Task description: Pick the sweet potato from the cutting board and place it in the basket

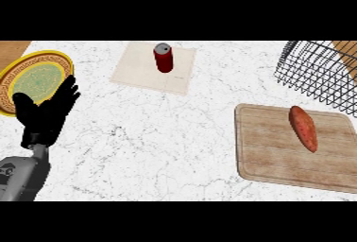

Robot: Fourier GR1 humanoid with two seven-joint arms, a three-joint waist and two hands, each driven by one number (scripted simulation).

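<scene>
The sweet potato [304, 128] lies untouched on the wooden cutting board [268, 160], toward the board's upper right part, its long axis running from upper left to lower right with the narrower tip pointing down, away from the basket. The black wire basket [317, 75] stands just beyond the board's far edge, at the right side of the counter – so the carry, once the potato is lifted, will be short.

Only 1 hand shows: the left hand [47, 113] rests open at the left edge, fingers straight and pointing up, overlapping the rim of the yellow-rimmed plate [17, 71]. It holds nothing. The right hand is not in view.

The step in hand looks like the approach and grasp, not yet begun. The right hand seems the natural choice, since board and basket both sit on that side. A good grasp would probably come from above, fingers and thumb closing across the potato's thick middle rather than along its length – the tapered ends could slip out. The lift should likely clear the basket's wire rim before moving over it.

The red can [163, 57] on its pale mat [136, 71] stands well apart from this path.
</scene>
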